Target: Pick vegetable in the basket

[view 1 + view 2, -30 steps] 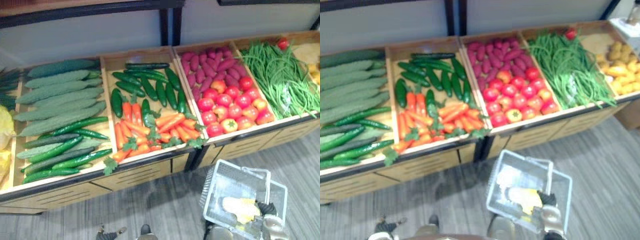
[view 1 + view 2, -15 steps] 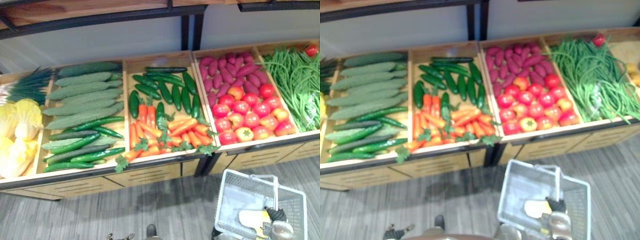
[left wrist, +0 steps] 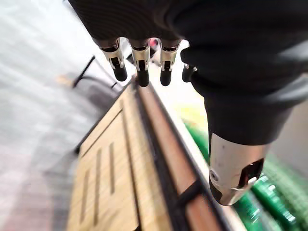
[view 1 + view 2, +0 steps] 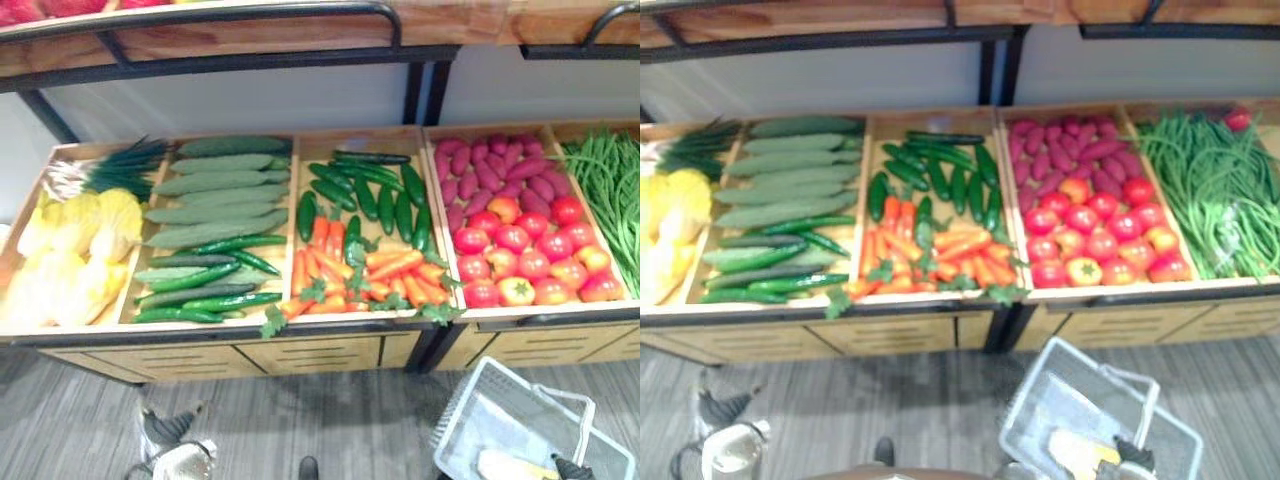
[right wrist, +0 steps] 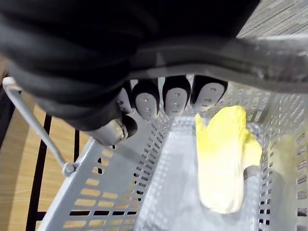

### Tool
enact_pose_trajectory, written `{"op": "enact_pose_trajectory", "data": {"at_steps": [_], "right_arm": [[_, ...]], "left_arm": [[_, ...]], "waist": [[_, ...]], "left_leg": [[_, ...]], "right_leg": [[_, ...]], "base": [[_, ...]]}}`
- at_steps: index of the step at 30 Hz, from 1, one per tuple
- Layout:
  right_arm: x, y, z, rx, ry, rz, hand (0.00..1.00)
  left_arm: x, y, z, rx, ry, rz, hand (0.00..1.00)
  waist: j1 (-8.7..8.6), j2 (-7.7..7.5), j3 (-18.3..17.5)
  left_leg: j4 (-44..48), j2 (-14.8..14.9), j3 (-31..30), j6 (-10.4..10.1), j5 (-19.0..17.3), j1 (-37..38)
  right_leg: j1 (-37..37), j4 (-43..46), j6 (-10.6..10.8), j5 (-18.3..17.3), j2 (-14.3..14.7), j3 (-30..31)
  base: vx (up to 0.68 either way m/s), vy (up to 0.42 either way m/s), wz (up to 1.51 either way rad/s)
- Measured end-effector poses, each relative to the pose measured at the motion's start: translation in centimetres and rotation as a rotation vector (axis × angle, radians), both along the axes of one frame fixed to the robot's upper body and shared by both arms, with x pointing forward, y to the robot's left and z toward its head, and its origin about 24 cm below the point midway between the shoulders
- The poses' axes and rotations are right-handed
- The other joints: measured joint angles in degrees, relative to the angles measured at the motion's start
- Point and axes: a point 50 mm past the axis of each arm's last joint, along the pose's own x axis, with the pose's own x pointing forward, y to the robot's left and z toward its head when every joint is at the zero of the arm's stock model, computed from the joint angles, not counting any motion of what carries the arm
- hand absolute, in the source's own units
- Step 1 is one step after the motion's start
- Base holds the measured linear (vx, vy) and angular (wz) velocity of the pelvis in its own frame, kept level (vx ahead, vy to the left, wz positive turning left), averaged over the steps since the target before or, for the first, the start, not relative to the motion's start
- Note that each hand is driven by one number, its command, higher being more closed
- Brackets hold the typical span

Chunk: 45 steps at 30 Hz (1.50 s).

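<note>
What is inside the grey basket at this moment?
One yellow leafy cabbage lies on the basket floor. The right hand, curled round the handle, covers part of the inside.

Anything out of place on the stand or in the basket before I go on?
One thing: a lone red tomato lies at the back of the green beans bin, apart from the tomatoes next door. The basket in the right hand holds a yellow cabbage, nothing spilled.

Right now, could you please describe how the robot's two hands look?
The left hand has a dark ribbed cover over its back and wrist, slim silver fingers with dark tips and a thicker silver thumb. The right hand, above the grey basket, shows the same dark cover and dark fingertips.
</note>
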Motion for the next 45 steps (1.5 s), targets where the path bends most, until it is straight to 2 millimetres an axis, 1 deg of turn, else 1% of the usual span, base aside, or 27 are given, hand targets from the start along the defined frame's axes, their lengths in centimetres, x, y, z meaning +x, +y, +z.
{"op": "enact_pose_trajectory", "data": {"at_steps": [3,5,10,11,14,16,17,19,20,22,23,24,26,27,28,30,31,33,36,39,41,43,45], "right_arm": [[-0.5,-0.1,0.0,-0.006,0.008,-0.018,1.0],[-0.9,-0.1,-0.1,-0.014,0.019,-0.026,1.0],[-0.9,-0.1,-0.1,-0.015,0.022,-0.012,1.0],[-0.7,0.0,-0.1,-0.017,0.021,0.003,1.0],[0.3,0.2,0.1,-0.013,0.006,0.041,1.0],[0.7,0.1,0.2,-0.01,-0.011,0.058,1.0],[1.2,0.1,0.4,-0.014,-0.025,0.077,1.0],[1.6,-0.1,0.6,-0.021,-0.026,0.104,1.0],[1.8,-0.3,0.8,-0.029,-0.031,0.114,1.0],[2.1,-0.6,1.1,-0.042,-0.043,0.123,1.0],[2.6,-0.9,1.5,-0.061,-0.058,0.139,1.0],[2.8,-1.1,1.7,-0.073,-0.06,0.149,1.0],[3.2,-1.7,2.3,-0.103,-0.072,0.167,1.0],[3.4,-2.0,2.5,-0.115,-0.076,0.181,1.0],[3.6,-2.0,2.6,-0.12,-0.078,0.19,1.0],[4.6,-2.0,3.0,-0.127,-0.103,0.22,1.0],[4.7,-2.0,3.2,-0.131,-0.11,0.223,1.0],[5.0,-2.1,3.4,-0.138,-0.12,0.226,1.0],[5.1,-2.2,3.5,-0.142,-0.128,0.225,1.0],[6.3,-2.2,4.2,-0.16,-0.169,0.24,1.0],[6.9,-2.2,4.6,-0.168,-0.187,0.25,1.0],[7.5,-2.2,5.0,-0.181,-0.211,0.259,1.0],[8.0,-2.2,5.5,-0.195,-0.234,0.269,1.0]], "left_arm": [[1.0,0.2,2.2,0.085,-0.096,-0.004,0.0],[1.9,0.1,4.4,0.156,-0.187,-0.031,0.0],[3.2,-0.1,6.3,0.23,-0.233,-0.125,0.0],[3.7,-0.2,6.7,0.26,-0.221,-0.179,0.0],[4.4,0.1,7.2,0.287,-0.185,-0.266,0.0],[5.2,0.7,7.8,0.303,-0.17,-0.303,0.0],[5.8,1.3,8.3,0.327,-0.158,-0.321,0.0],[6.7,1.7,8.9,0.346,-0.152,-0.348,0.0],[7.5,1.8,9.4,0.357,-0.147,-0.376,0.0],[8.4,1.6,10.1,0.376,-0.147,-0.424,0.0],[8.9,1.5,10.5,0.392,-0.144,-0.453,0.0],[9.3,1.4,10.7,0.398,-0.142,-0.471,0.0],[10.8,0.8,11.5,0.423,-0.142,-0.536,0.0],[11.7,0.2,12.2,0.439,-0.162,-0.575,0.0],[12.1,-0.1,12.6,0.446,-0.173,-0.592,0.0],[13.4,-0.9,13.9,0.471,-0.208,-0.64,0.0],[13.7,-1.1,14.2,0.477,-0.212,-0.652,0.0],[14.8,-2.0,15.2,0.507,-0.213,-0.72,0.0],[16.1,-3.4,15.8,0.511,-0.22,-0.788,0.0],[17.1,-4.7,16.1,0.516,-0.222,-0.841,0.0],[17.7,-5.1,15.8,0.497,-0.194,-0.875,0.0],[17.9,-5.1,15.9,0.487,-0.189,-0.878,0.0],[18.5,-5.3,15.9,0.457,-0.187,-0.892,0.0]], "waist": [[0.51,-0.06,-0.27],[0.67,-0.2,-0.98],[0.33,-0.24,-1.81],[0.07,-0.23,-1.82],[-0.91,-0.22,-1.83],[-0.84,-0.21,-1.83],[-1.1,-0.16,-1.8],[-1.16,-0.16,-1.8],[-1.4,-0.09,-1.74],[-1.91,-0.05,-1.73],[-2.45,0.22,-1.45],[-2.53,0.34,-1.39],[-2.61,0.83,-0.97],[-2.65,1.06,-0.44],[-2.73,1.19,-0.17],[-4.14,1.69,1.1],[-4.13,1.79,1.24],[-4.17,2.06,1.78],[-4.83,2.18,2.18],[-5.04,2.11,3.56],[-5.28,2.02,4.35],[-5.33,1.97,4.95],[-5.48,1.87,6.13]], "left_leg": [[-0.04,-0.14,-0.03,0.19,0.13,-0.21],[-0.36,-0.25,-0.1,0.35,0.23,-1.1],[-0.4,-0.39,0.24,0.39,0.17,-1.02],[-0.37,-0.4,0.35,0.4,0.15,-0.95],[-0.12,-0.43,0.64,0.4,0.07,-0.85],[-0.11,-0.42,1.73,0.36,0.01,-0.82],[-0.1,-0.45,2.47,0.37,-0.01,-0.86],[-0.1,-0.53,3.61,0.43,-0.08,-0.84],[-0.1,-0.6,4.13,0.47,-0.14,-0.89],[-0.1,-0.61,5.11,0.48,-0.29,-0.89],[-0.1,-0.61,5.66,0.48,-0.37,-0.95],[-0.1,-0.63,6.11,0.5,-0.4,-1.01],[-0.1,-0.72,7.39,0.55,-0.51,-1.06],[-0.1,-0.77,8.06,0.57,-0.53,-1.03],[-0.1,-0.8,8.15,0.57,-0.53,-1.05],[-0.1,-0.82,8.48,0.57,-0.54,-1.12],[-0.1,-0.81,8.88,0.54,-0.56,-1.22],[-0.1,-0.79,9.85,0.52,-0.64,-1.52],[-0.09,-0.74,10.21,0.51,-0.63,-2.3],[-0.08,-0.79,11.51,0.5,-0.62,-3.11],[-0.08,-0.78,12.2,0.5,-0.63,-3.1],[-0.08,-0.8,13.25,0.47,-0.65,-3.42],[-0.08,-0.72,14.19,0.43,-0.69,-3.95]], "right_leg": [[-0.07,-0.18,-0.08,-0.04,-0.08,-0.03],[-0.19,-0.79,-0.09,-0.04,-0.03,-0.2],[-0.28,-0.98,-0.01,0.03,-0.09,0.33],[-0.45,-1.03,0.12,0.14,-0.1,0.53],[-0.64,-1.17,0.37,0.43,-0.09,0.82],[-1.23,-1.22,0.26,0.61,-0.07,1.68],[-1.73,-1.47,0.14,1.09,-0.04,2.4],[-2.25,-1.88,0.17,1.58,-0.03,3.35],[-2.68,-1.97,0.13,1.8,-0.07,3.9],[-3.43,-1.99,0.09,1.94,-0.07,4.94],[-3.89,-2.09,0.04,2.17,-0.04,5.48],[-4.3,-2.1,0.02,2.27,-0.05,5.89],[-5.28,-2.4,-0.11,2.72,-0.01,7.35],[-5.66,-2.53,-0.12,2.99,0.0,8.02],[-5.7,-2.67,-0.09,3.09,0.0,8.1],[-6.09,-2.83,-0.12,3.3,0.04,8.49],[-6.48,-2.84,-0.16,3.42,0.09,8.77],[-7.54,-2.86,-0.25,3.64,0.21,10.01],[-8.66,-2.52,-0.32,3.91,0.24,10.57],[-10.64,-1.72,-0.46,4.01,0.17,11.88],[-11.36,-1.42,-0.46,4.01,0.23,12.78],[-12.6,-0.82,-0.47,4.01,0.25,13.97],[-13.65,-0.48,-0.48,4.01,0.38,14.84]], "base": [[-0.04,0.005,0.02],[-0.05,0.001,0.04],[0.02,-0.002,-0.02],[0.05,-0.006,-0.02],[0.05,-0.007,-0.05],[0.04,-0.004,-0.2],[0.01,-0.002,-0.23],[0.01,-0.001,-0.26],[0.0,-0.001,-0.22],[0.0,-0.002,-0.25],[-0.01,-0.002,-0.29],[-0.02,-0.002,-0.33],[-0.02,-0.001,-0.34],[-0.02,-0.002,-0.22],[-0.02,-0.004,-0.16],[-0.01,-0.008,-0.11],[0.0,-0.008,-0.21],[0.02,-0.009,-0.22],[0.03,-0.007,-0.06],[0.0,-0.002,-0.17],[0.0,-0.005,-0.19],[-0.02,-0.002,-0.24],[-0.03,-0.001,-0.21]]}}
